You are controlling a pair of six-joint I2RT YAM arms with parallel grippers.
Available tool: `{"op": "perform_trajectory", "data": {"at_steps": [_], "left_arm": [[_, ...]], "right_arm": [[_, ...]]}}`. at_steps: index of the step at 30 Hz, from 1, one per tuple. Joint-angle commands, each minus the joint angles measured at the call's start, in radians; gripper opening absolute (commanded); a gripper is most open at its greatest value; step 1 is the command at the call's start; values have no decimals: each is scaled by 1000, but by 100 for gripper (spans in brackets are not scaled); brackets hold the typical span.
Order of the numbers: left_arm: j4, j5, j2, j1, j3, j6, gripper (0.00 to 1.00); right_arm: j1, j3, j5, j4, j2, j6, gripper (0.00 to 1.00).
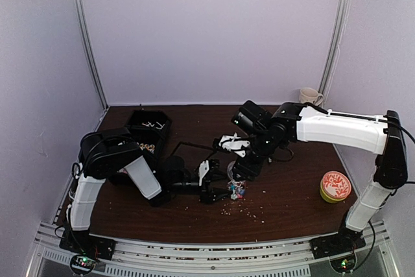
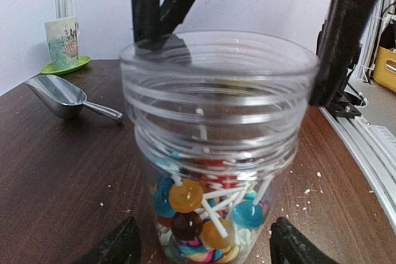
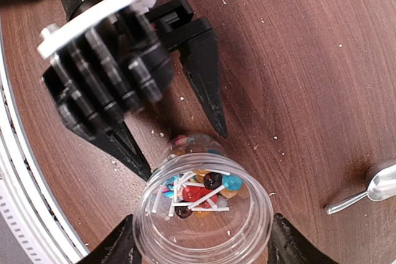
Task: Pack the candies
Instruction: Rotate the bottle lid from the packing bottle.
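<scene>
**Candies sit in the jar, both arms on it, no lid on**

Candies (image 3: 198, 187) are lollipop-type sweets on white sticks, orange, blue, red and dark; they lie in a heap at the bottom of a clear screw-neck jar (image 2: 216, 97); the jar is held upright off the table (image 1: 292, 192), about mid-table, mouth uncovered.

Right gripper (image 3: 201, 248) comes from above; its fingers sit against opposite sides of the threaded neck and look clamped on it.

Left gripper (image 2: 204, 248) is low at the jar's base with a finger on either side, jaws apart; whether they press the wall or stand just clear, cannot tell.

Step, as judged: jar held steady, either mid-fill or being passed from one arm to the other; only the lower part is filled.

Next move calls for one arm to own the jar and the other to back straight off; a sideways pull would likely tip it, since it is tall, light and uncapped.

Around:
- metal scoop (image 2: 62, 96) lies on the table beyond the jar, apart from it
- mug (image 1: 311, 96) at the far right edge
- yellow-green tub (image 1: 335, 186) with a red-patterned top, well to the right
- black bin (image 1: 139, 121) at far left; contents too small to tell
- pale crumbs (image 1: 249, 211) scattered near the jar

In the way: the two grippers crowd the same jar and the right one covers the mouth, so nothing goes in or on until it clears; no lid identified.
</scene>
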Motion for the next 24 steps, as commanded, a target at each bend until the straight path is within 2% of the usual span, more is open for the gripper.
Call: {"op": "perform_trajectory", "data": {"at_steps": [1, 10, 24], "left_arm": [[55, -11, 17, 4, 15, -5, 77], [-4, 14, 33, 2, 64, 10, 85], [-37, 20, 80, -9, 138, 1, 79]], "right_arm": [[4, 6, 30, 6, 20, 28, 65], [-7, -9, 63, 24, -22, 57, 65], [-18, -34, 79, 49, -56, 80, 65]]}}
